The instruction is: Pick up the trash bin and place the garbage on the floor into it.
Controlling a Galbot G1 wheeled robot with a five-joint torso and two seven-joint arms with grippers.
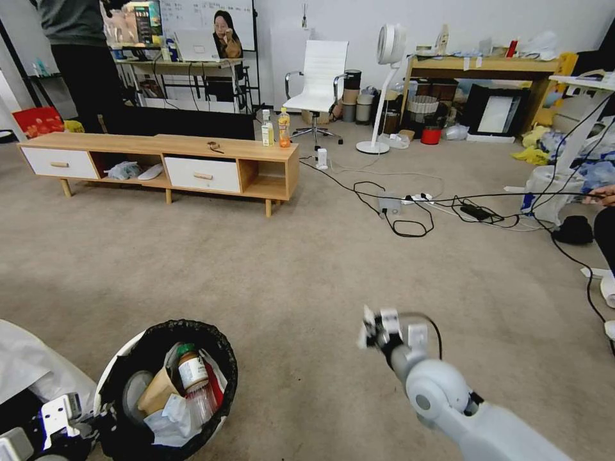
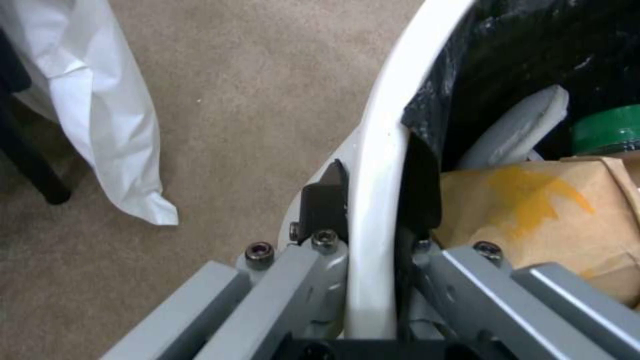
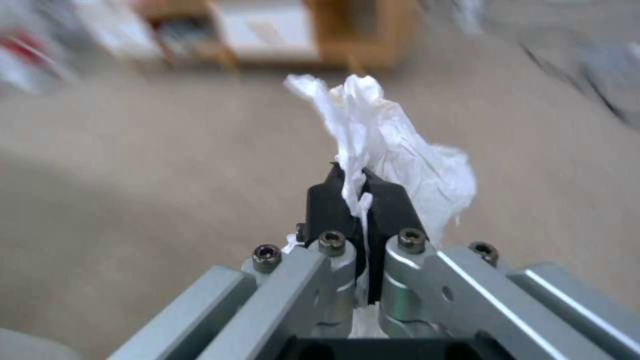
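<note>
Head view. Floor (image 1: 269, 269): beige-grey short-pile carpet across the whole room. Low wooden TV cabinet (image 1: 160, 163) at 11 o'clock, two white drawers and open shelves; two drink bottles (image 1: 284, 128) stand on its right end, labels too small to read. White office chair (image 1: 318, 80) at 12 o'clock against the back wall, standing fan (image 1: 384, 83) just right of it, cluttered wooden desk (image 1: 487, 67) at 1 o'clock with a small red bucket (image 1: 430, 134) on the floor below. Black cables and a power strip (image 1: 416, 200) trail over the carpet at 2 o'clock. Trash bin (image 1: 138, 390) at 7 o'clock, white with a black bag over the rim, off the carpet and tilted. Inside it: a brown cardboard piece, a green-capped bottle (image 1: 191, 370), white tissue, something red. Left hand (image 1: 61, 426) at the bin's near rim. Right hand (image 1: 387, 326) at 5 o'clock, raised above bare carpet.

Left wrist view. Left hand (image 2: 373, 210) is closed on the white bin wall (image 2: 373, 165), one finger outside, one inside against the bag. Cardboard (image 2: 533, 210) with a yellow stain lies just inside. White plastic sheet (image 2: 100, 110) hangs nearby over the carpet.

Right wrist view. Right hand (image 3: 360, 195) is pinched tight on a crumpled white tissue (image 3: 393, 145), which sticks out past the fingertips. Background blurred; no writing legible.
</note>
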